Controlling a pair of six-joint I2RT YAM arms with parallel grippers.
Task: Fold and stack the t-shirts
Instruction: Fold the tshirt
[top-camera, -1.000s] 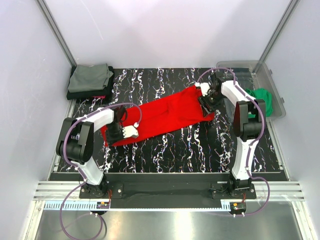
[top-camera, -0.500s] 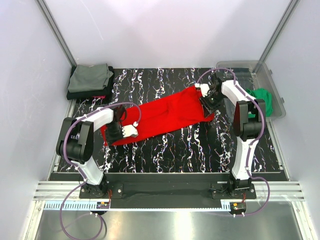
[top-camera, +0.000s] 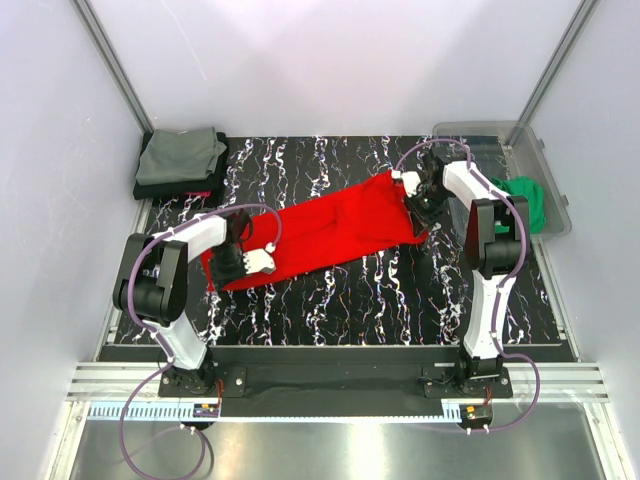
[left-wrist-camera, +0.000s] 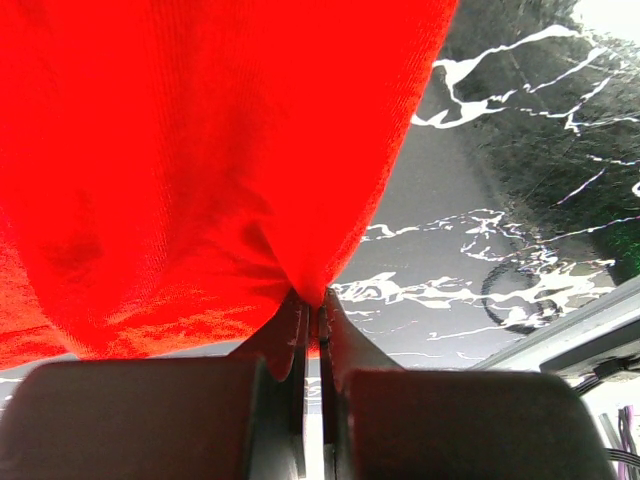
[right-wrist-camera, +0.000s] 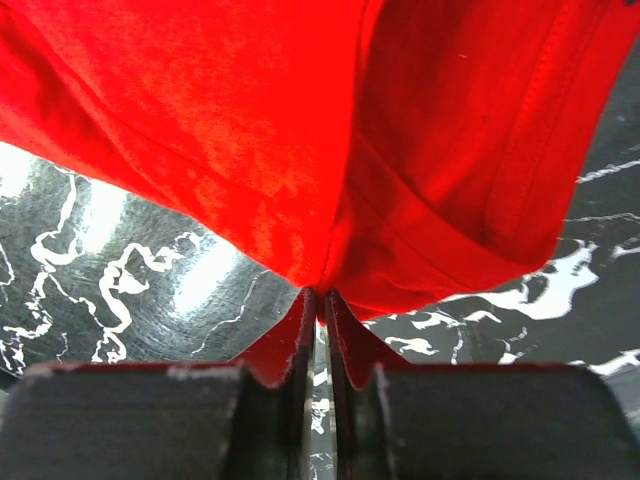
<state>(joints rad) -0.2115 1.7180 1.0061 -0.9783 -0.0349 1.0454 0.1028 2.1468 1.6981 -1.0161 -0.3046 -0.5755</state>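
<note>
The red t-shirt (top-camera: 330, 230) lies as a long strip slanting across the black marbled table (top-camera: 400, 300). My left gripper (top-camera: 232, 262) is shut on the strip's near-left end. In the left wrist view the cloth (left-wrist-camera: 200, 150) bunches into the closed tips (left-wrist-camera: 320, 310). My right gripper (top-camera: 418, 205) is at the far-right end, shut on a pinch of red cloth (right-wrist-camera: 300, 100) at its tips (right-wrist-camera: 318, 297). A grey-olive t-shirt (top-camera: 180, 155) lies folded on a dark t-shirt (top-camera: 165, 188) at the back left. A green t-shirt (top-camera: 530, 200) sits in a bin.
A clear plastic bin (top-camera: 480, 128) stands at the back right corner and holds the green shirt. The folded stack sits at the table's back-left corner against the wall. White walls enclose the table on three sides.
My right gripper's jaws have closed onto the red shirt's right end and shifted slightly right and toward the front. The left gripper has kept its hold and its place.
</note>
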